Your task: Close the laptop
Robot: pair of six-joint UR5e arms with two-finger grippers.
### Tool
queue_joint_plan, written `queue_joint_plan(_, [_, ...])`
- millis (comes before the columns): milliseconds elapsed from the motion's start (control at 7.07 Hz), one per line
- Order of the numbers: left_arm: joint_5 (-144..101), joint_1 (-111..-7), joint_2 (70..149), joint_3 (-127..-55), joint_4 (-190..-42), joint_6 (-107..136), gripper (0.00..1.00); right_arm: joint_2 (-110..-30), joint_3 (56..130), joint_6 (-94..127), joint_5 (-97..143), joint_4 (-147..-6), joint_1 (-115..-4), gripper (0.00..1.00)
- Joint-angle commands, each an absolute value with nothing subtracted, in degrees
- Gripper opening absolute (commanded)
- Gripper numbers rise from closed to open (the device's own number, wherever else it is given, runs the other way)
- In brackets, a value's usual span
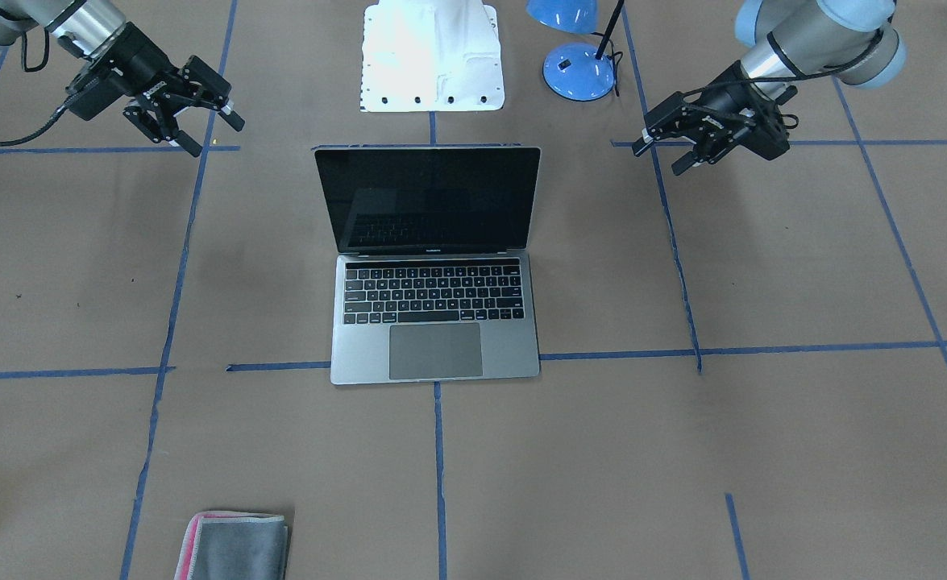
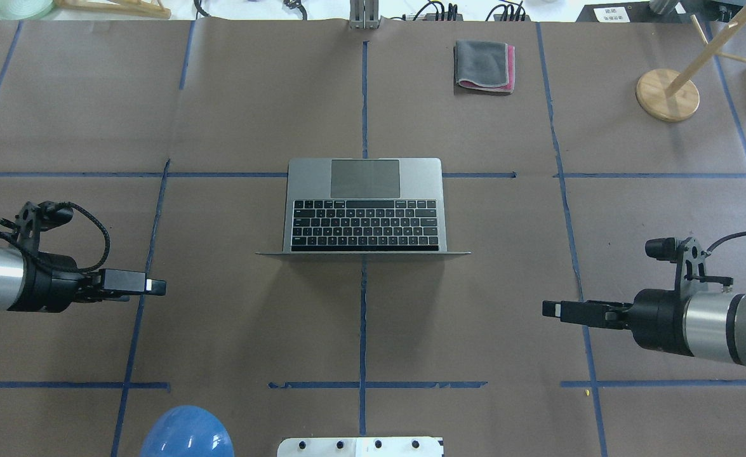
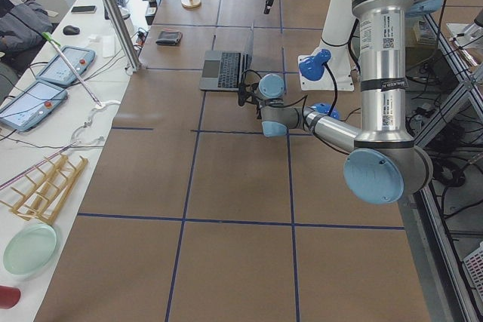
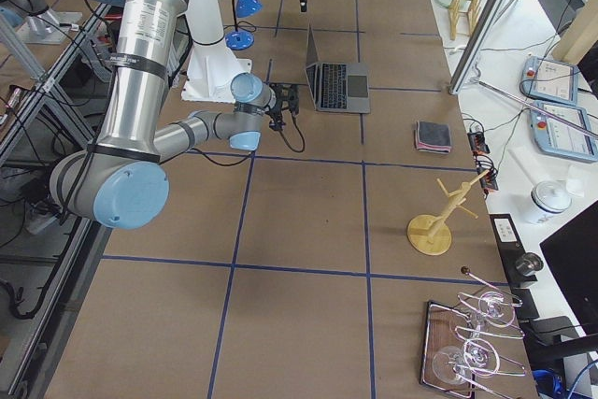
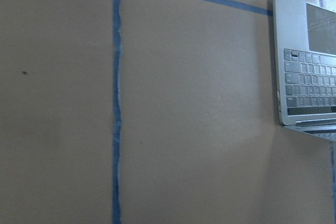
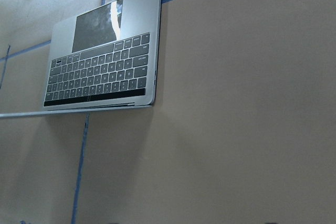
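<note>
Exterior front-facing view: laptop [image 1: 433, 266] sits open mid bench [image 1: 803, 266], left gripper [image 1: 658, 159] and right gripper [image 1: 213, 135] hover either side, jaws spread and empty (left's a bit murky), so a low shove on the lid could skate it toward the far edge.

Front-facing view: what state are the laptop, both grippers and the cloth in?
Slim space-grey metal laptop: open, lid raised, screen dark.
Left gripper: open, fingers empty, clear of the laptop.
Right gripper: open, fingers empty, clear of the laptop.
Small grey-and-pink cloth: folded, lying flat.
</note>
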State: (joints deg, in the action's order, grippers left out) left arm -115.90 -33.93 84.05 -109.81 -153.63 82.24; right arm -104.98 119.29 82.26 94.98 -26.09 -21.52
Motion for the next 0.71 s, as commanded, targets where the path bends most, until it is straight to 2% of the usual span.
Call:
queue_joint_plan(0, [-109.11,-27.72,87.08,-111.18,-153.63,87.16,0.88,-104.24,120.32,84.11,89.57,-26.28,-17.14,0.69])
queue_joint_plan(142, [-104.11,-24.38,88.67,-111.27,-153.63,89.01,0.63,-102.85,120.41,84.20,89.47,-26.37,-17.14,0.45])
queue_joint_plan(283, [-100.50,-21.91,90.33,-111.70,-153.55,91.38,0.25,-101.53,120.32,84.63,89.30,-26.63,-17.14,0.27])
queue_joint_plan(425, [-99.33,-21.62,90.61,-111.80,-153.54,91.41,0.01,-99.86,120.24,86.90,87.90,-26.72,-17.14,0.16])
queue_joint_plan(566, [-98.45,-21.53,90.88,-112.49,-153.54,91.41,0.00,-98.19,120.23,87.18,85.80,-28.89,-16.96,0.08])
